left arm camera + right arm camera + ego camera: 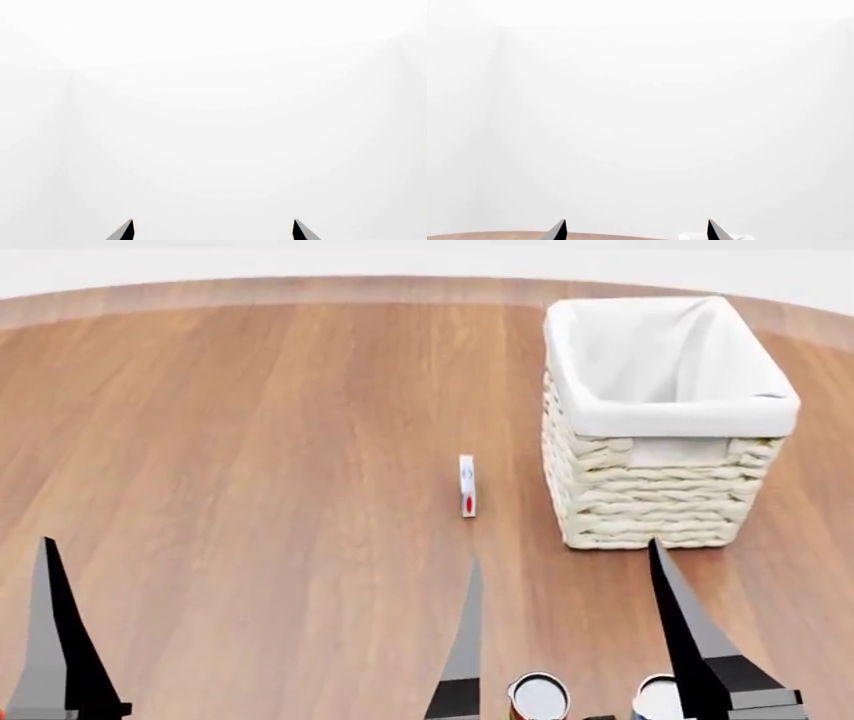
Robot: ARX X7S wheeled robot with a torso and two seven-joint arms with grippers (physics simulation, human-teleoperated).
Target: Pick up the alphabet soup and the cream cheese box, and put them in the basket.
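The broad brown wood-grain bench [267, 440] fills nearly the whole head view, its rounded far edge being met by a pale background. Toward the far right of the bench stands the tall rectangular cream-coloured woven wicker basket [654, 495], upright, with a white cloth liner [667, 375] folded over its rim; nothing is seen inside it. The right gripper [567, 640] is seen at the near right edge of the head view as two dark pointed fingers [687, 640] held wide apart with nothing between their tips, raised in front of the basket's near side; in the right wrist view only the two dark tips are shown against white, with a strip of bench at the edge. The left gripper [213, 230] is shown in the left wrist view as two dark tips spread well apart and empty, facing blank white; in the head view only one dark finger is visible at the near left. At the near edge, between the right gripper's fingers, the silvery top of a can [538, 698] is seen, and just beside it the alphabet soup [654, 700], a can with a bluish rim, partly hidden by a finger. The small thin white cream cheese box [467, 485], with a red mark, stands on edge near the bench's middle, left of the basket and apart from it.
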